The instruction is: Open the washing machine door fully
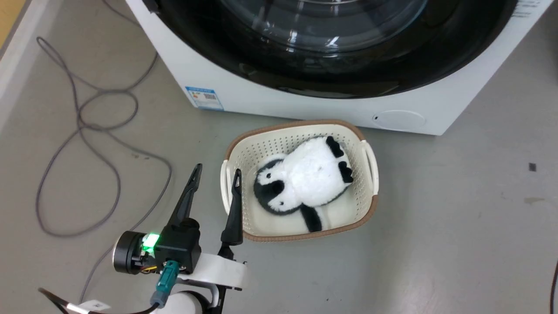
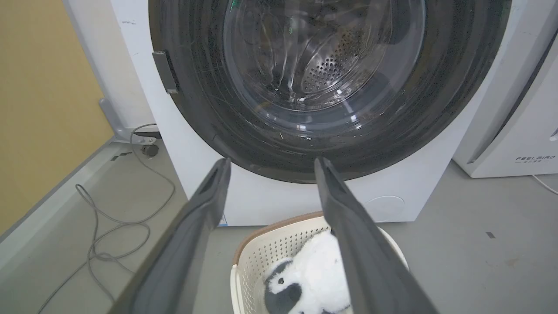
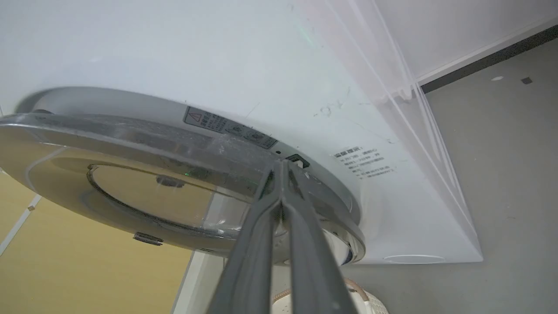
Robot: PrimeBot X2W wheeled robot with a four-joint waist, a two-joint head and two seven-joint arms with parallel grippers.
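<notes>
Washing machine: the big white front-loading washer (image 1: 261, 102) stood on the grey floor (image 1: 457, 218) at the top of the head view, a small blue sticker (image 1: 205, 98) low on its front.
Door: the large round washing machine door (image 1: 331, 65), a glossy black ring around a bulging clear glass bowl, lay close against the washer's front and spanned nearly its width. I could not tell whether it was latched or a crack ajar. The perforated steel drum showed through the glass in the left wrist view.
Right gripper: the dark two-fingered right gripper (image 3: 282, 162) had its fingers pressed together with no gap between them. Their tips sat at the door's rim, just beside a small dark latch slot. Nothing could be seen between them.
Left gripper: the dark two-fingered left gripper (image 1: 218, 168) was spread wide and held nothing. It pointed toward the lower part of the door, well short of it.
Basket: a cream perforated plastic basket with a brown rim (image 1: 296, 125) sat on the floor just in front of the washer, with one finger of the left gripper crossing its left rim in the head view.
Toy: a black-and-white plush penguin (image 1: 305, 179) lay inside the basket.
Cable: a thin grey cable (image 1: 78, 117) looped over the floor to the left.
Neighbour: a second white appliance with grey lettering (image 2: 523, 131) stood beside the washer.
</notes>
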